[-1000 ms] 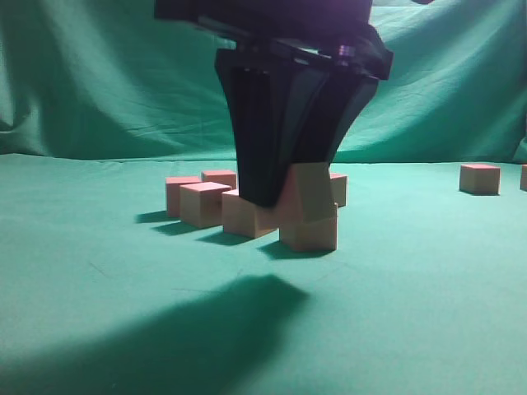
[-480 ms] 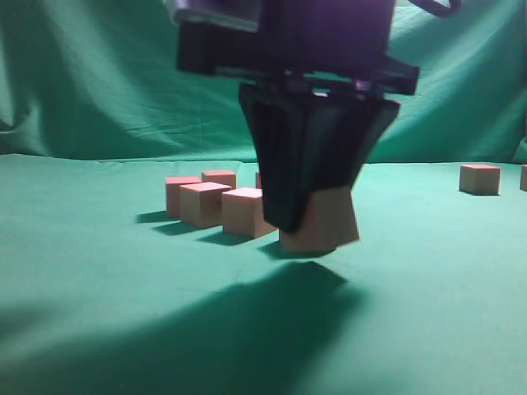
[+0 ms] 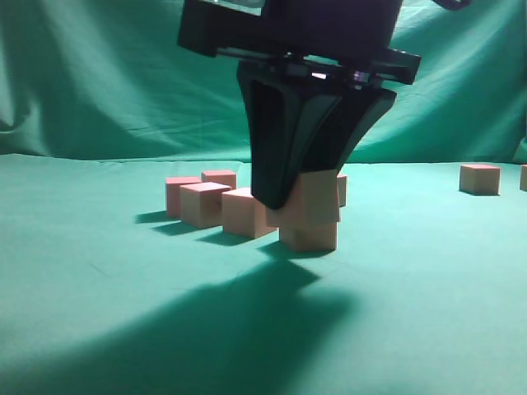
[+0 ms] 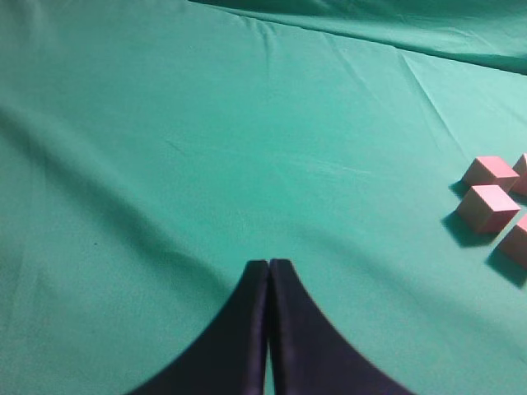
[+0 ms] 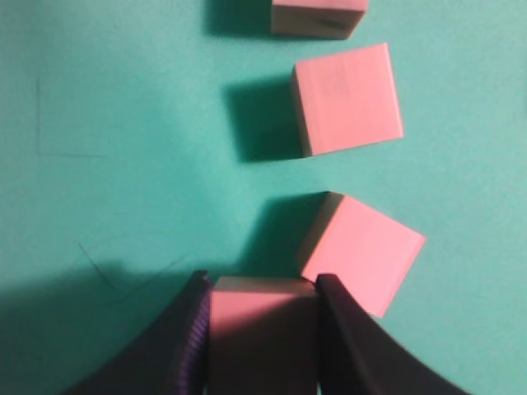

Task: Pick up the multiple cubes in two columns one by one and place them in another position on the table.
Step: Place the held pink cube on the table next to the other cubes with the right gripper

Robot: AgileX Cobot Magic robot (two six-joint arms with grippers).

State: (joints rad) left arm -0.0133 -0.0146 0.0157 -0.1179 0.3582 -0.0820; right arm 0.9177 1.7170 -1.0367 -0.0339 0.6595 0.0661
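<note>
My right gripper [image 3: 290, 197] hangs over the table [image 3: 99, 329], shut on one salmon-pink cube [image 3: 317, 197]. That cube is off the cloth, just above another cube [image 3: 311, 236]. In the right wrist view the held cube [image 5: 262, 329] fills the gap between the two fingers of the gripper [image 5: 262, 285]. Above it in that view lie a turned cube [image 5: 362, 251], a second [image 5: 346, 99] and a third [image 5: 317, 16] in a line. Further cubes [image 3: 202, 204] stand to the left. My left gripper [image 4: 269, 265] is shut and empty over bare cloth, with cubes [image 4: 487, 207] far to its right.
One cube [image 3: 479, 178] sits apart at the far right, with another [image 3: 524, 177] cut by the frame edge. A draped green backdrop [image 3: 99, 82] rises behind the table. Bare cloth stretches in front of the cube group.
Half a second ago the right gripper had dipped down and rightward with its cube. It now stands higher and a little left again. The cubes on the table have not moved.
</note>
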